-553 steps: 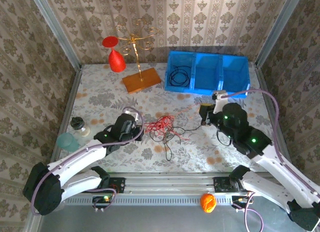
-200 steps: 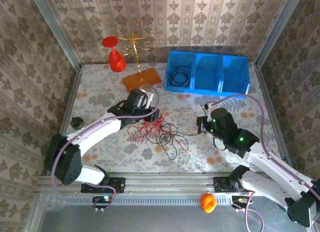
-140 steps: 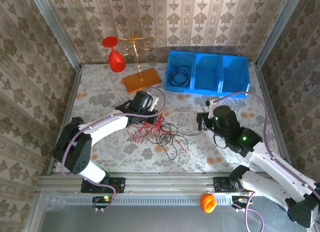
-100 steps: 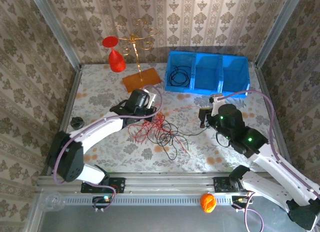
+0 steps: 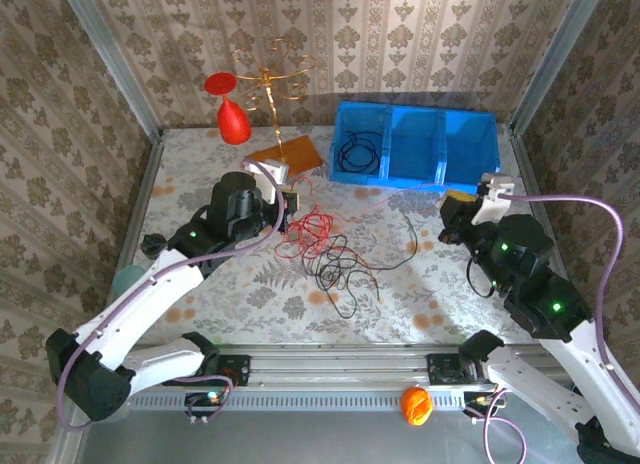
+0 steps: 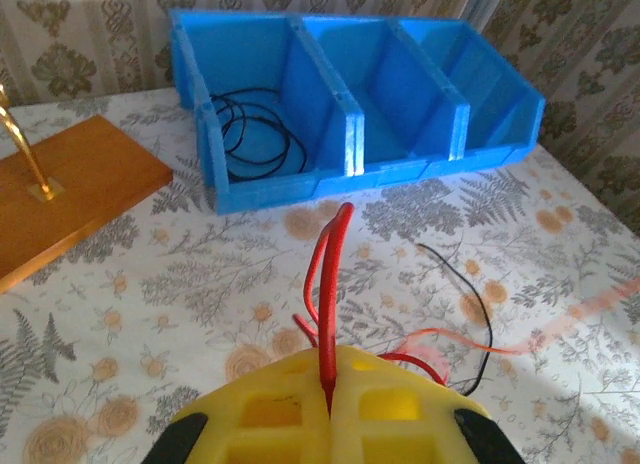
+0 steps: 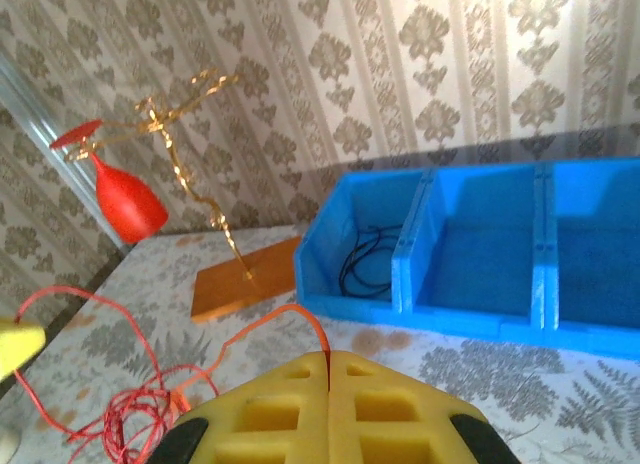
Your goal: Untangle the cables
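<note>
Both arms have drawn apart since the earlier top view. The left gripper (image 5: pixel 291 198) has backed off toward the rear. The right gripper (image 5: pixel 455 204) has swung out to the right, toward the front of the blue bin (image 5: pixel 415 144). We note the cables (image 5: pixel 318 239) have shifted rearward with the pull, and the tangle looks looser than before.

Left gripper (image 6: pixel 330 384): the yellow pads are pressed together on a red cable (image 6: pixel 335 274). It rises from the seam in a narrow upright loop and falls back toward the table (image 5: pixel 200 194). A moment ago these jaws stood partly apart; now we see no gap.

Right gripper (image 7: pixel 327 374): its pads are likewise closed, as before, pinching an orange-red strand (image 7: pixel 270 324). The strand leaves the seam and runs left, sloping down toward the table. It ends at the red knot (image 7: pixel 130 424) in the lower left of the right wrist view.

The tangle sits mid-table between the two grippers, nearer the left one. The red loops (image 5: pixel 312 227) lie toward the rear. A black cable (image 5: pixel 335 274) sprawls in front of them, with one end trailing right to about (image 5: pixel 410 234). From the left wrist we see that same black cable (image 6: pixel 470 294) lying flat on the cloth.

A black coil (image 5: pixel 357 149) lies in the bin's left compartment (image 6: pixel 255 134). The other two compartments face us blue.

At the rear left stands a wooden base (image 5: pixel 285 162) with a gold rack, and a red glass (image 5: pixel 232 119) hangs from it.
</note>
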`<state>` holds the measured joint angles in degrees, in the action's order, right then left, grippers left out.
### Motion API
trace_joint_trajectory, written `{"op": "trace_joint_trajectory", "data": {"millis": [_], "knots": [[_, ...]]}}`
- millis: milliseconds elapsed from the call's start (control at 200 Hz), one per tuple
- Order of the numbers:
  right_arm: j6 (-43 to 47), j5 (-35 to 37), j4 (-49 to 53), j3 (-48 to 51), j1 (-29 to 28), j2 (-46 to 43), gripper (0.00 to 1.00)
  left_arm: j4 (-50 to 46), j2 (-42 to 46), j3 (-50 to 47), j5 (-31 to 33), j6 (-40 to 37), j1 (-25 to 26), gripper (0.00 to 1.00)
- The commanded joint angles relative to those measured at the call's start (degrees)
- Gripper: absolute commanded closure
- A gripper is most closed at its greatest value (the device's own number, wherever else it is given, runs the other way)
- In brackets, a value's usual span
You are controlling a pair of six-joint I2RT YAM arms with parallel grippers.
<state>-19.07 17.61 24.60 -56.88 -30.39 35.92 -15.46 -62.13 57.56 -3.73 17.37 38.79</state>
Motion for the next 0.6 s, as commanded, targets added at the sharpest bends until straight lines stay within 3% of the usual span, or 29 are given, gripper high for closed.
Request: {"op": "trace_joint_trajectory", "data": {"millis": [0,320,595], "knots": [[2.2,4.1,0.2,-3.4,0.6,-1.1,1.00,-1.1,1.8,-4.1,2.5,2.3,-1.0,1.00],[5.1,8.9,-2.3,-8.6,2.1,-1.6,1.00,4.9,4.0,-18.6,2.1,8.0,-4.7,1.00],[5.6,6.3,-3.5,-14.9,3.0,9.7,1.00,10.5,-0.8,-22.4,-2.5,11.2,-3.8,1.00]]}}
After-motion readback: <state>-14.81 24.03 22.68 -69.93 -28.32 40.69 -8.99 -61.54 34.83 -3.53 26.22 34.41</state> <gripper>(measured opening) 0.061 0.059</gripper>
